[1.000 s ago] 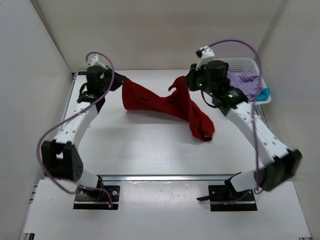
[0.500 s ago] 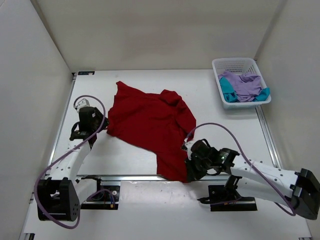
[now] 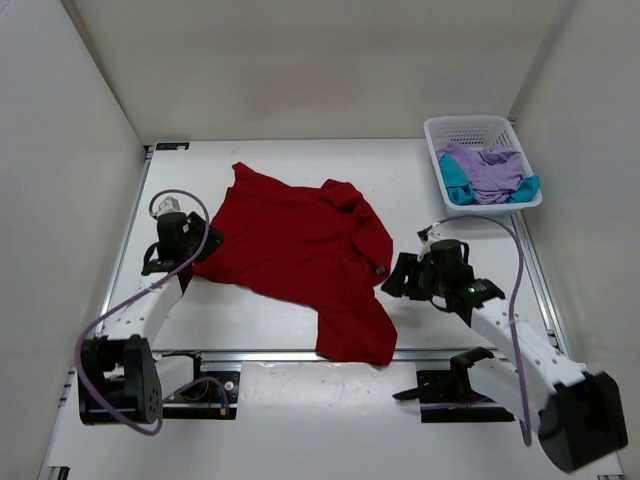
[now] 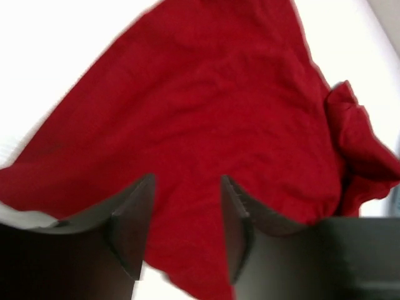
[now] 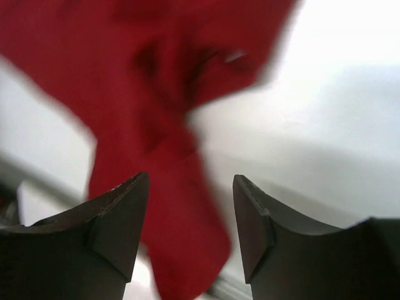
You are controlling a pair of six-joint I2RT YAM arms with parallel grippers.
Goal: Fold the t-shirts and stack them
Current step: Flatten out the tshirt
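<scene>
Your red shirt (image 3: pixel 300 245) lies spread but rumpled mid-frame on the table (image 3: pixel 470 235), with one tail reaching its lower edge. The lavender shirt (image 3: pixel 490 165) and teal shirt (image 3: pixel 455 185) sit bunched in the basket (image 3: pixel 480 121) at upper right. Your left gripper (image 4: pixel 184 187) hangs over the red shirt's left edge, jaws apart and empty. Your right gripper (image 5: pixel 190 184), just right of the shirt, has its jaws wide and holds nothing.
</scene>
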